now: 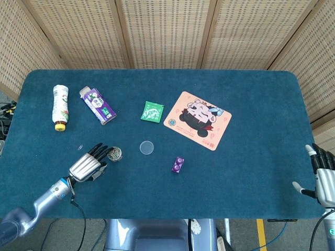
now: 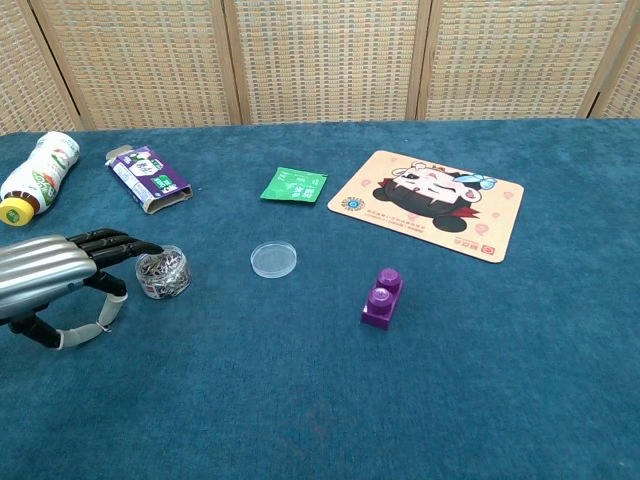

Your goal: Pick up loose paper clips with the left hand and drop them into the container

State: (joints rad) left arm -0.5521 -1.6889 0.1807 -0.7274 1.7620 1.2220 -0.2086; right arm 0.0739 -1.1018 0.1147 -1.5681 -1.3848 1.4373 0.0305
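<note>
A small clear round container (image 1: 115,153) (image 2: 163,272) holding several paper clips stands on the blue table near the front left. My left hand (image 1: 86,166) (image 2: 50,280) hovers just left of it, its dark fingers (image 2: 120,243) reaching over the container's rim. Below them, the thumb and one finger pinch a small paper clip (image 2: 101,325). One loose paper clip (image 1: 80,147) lies on the cloth just beyond the hand. At the table's front right corner my right hand (image 1: 324,178) rests with its fingers apart and nothing in it.
The container's clear lid (image 1: 147,147) (image 2: 273,260) lies to its right. A purple block (image 1: 177,165), a green sachet (image 1: 152,112), a cartoon mouse pad (image 1: 198,120), a purple carton (image 1: 98,105) and a lying bottle (image 1: 60,107) are spread over the table.
</note>
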